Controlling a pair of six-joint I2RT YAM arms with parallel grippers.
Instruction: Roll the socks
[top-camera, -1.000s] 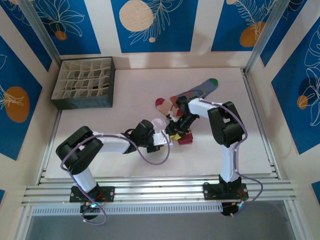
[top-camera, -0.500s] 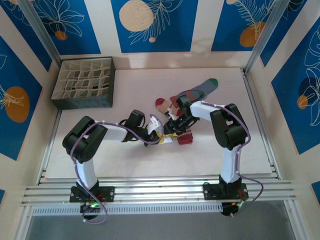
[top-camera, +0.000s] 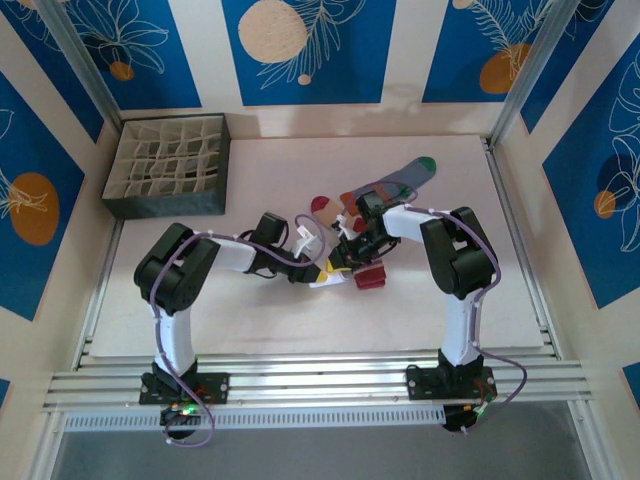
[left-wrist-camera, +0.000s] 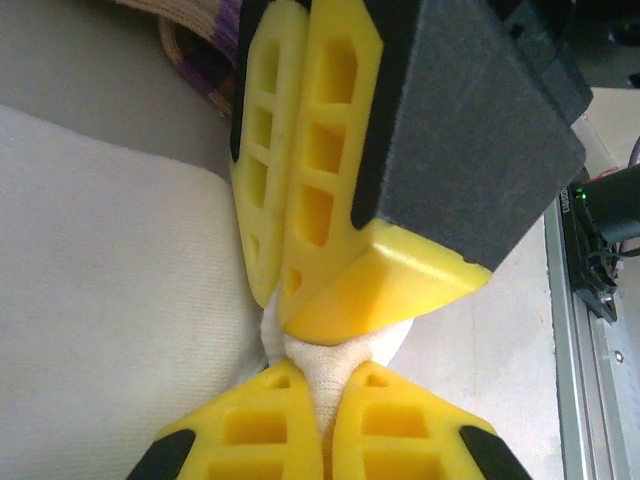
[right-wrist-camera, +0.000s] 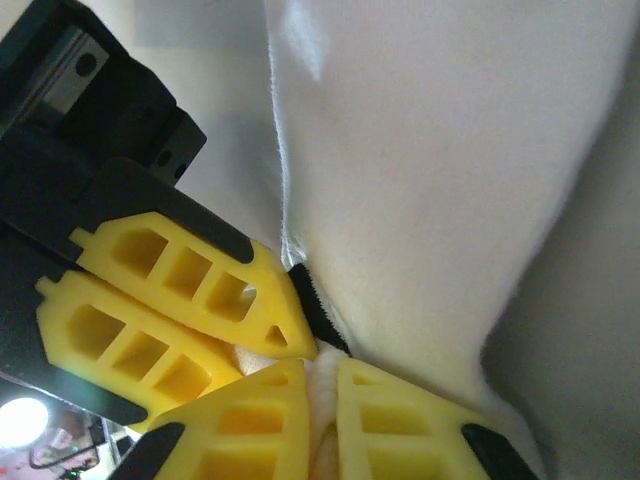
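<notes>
Colours on the sock table

The white sock (left-wrist-camera: 110, 300) is cream-white with a black patch. The peach sock (top-camera: 322, 207), at centre frame, has a maroon toe, and the grey-blue sock (top-camera: 410, 172), up and right of centre, ends in a green toe. The left gripper (left-wrist-camera: 322, 385) and right gripper (right-wrist-camera: 320, 375) are bright yellow edged in black. The divider box (top-camera: 165, 205), upper left, is dark grey with cream cells. The wall panels (top-camera: 350, 60) are blue with white leaf outlines and peach and orange discs.

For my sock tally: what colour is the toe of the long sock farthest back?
The toe is green, the sock grey-blue; top external view shows it best.
</notes>
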